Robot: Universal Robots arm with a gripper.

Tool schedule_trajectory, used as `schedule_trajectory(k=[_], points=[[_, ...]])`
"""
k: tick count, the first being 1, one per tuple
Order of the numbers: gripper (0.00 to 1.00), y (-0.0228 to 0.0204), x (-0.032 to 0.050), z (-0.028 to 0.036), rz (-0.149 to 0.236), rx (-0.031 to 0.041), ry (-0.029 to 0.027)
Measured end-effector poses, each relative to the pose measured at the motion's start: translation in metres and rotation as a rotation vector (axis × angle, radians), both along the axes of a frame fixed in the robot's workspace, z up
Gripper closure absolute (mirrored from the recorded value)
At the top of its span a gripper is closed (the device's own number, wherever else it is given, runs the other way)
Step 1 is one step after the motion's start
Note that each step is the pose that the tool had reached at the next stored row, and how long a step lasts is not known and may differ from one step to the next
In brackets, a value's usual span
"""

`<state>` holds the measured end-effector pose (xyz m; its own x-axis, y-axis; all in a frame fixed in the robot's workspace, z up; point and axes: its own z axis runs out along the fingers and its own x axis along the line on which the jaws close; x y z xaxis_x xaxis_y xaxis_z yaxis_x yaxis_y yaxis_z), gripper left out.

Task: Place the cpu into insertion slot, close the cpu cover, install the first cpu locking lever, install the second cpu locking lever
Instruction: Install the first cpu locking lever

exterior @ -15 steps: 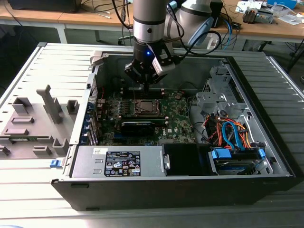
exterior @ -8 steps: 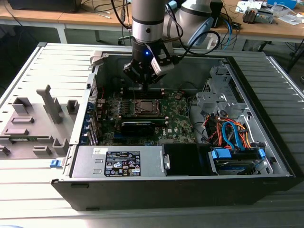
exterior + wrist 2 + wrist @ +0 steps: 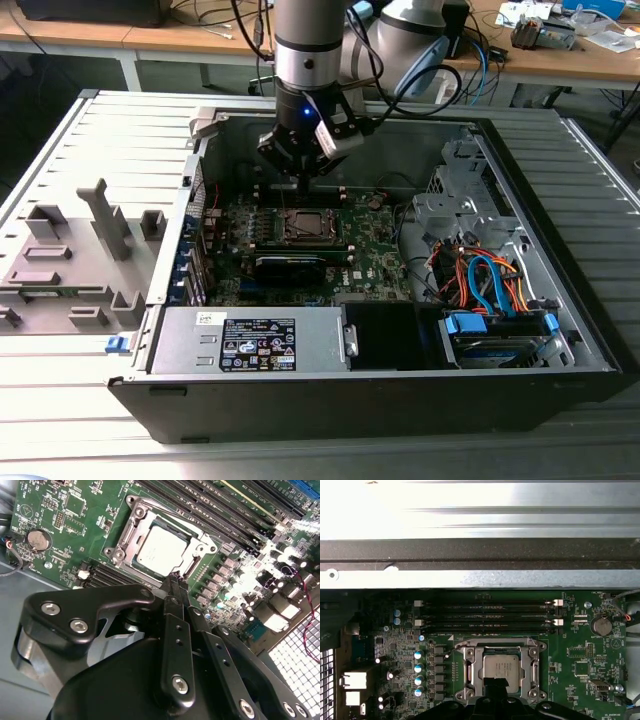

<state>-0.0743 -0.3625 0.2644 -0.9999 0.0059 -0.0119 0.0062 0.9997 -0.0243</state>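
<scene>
The cpu [image 3: 160, 552] lies flat in the insertion slot [image 3: 305, 226] on the green board, its silver-grey top showing in both wrist views [image 3: 501, 667]. The cpu cover [image 3: 197, 550] is down around it as a silver frame [image 3: 479, 666]. My gripper [image 3: 175, 580] has its dark fingers together in a narrow tip at the socket's edge, right beside the cover frame [image 3: 495, 682]. In the exterior view the gripper [image 3: 303, 186] hangs just behind the socket, inside the open computer case. The locking levers are thin and run along the socket's sides.
Long black memory slots [image 3: 485, 615] run beside the socket. A coin battery [image 3: 601, 626] sits on the board. The case wall [image 3: 480, 575] stands close behind. A power supply [image 3: 250, 340] and a drive bay with orange and blue cables [image 3: 490, 290] fill the case front.
</scene>
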Motion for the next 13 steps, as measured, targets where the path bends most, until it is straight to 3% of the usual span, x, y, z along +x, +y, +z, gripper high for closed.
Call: schedule_trajectory(k=[13], points=[[0.89, 0.0, -0.0042, 0.0, 0.0, 0.0007, 0.0]])
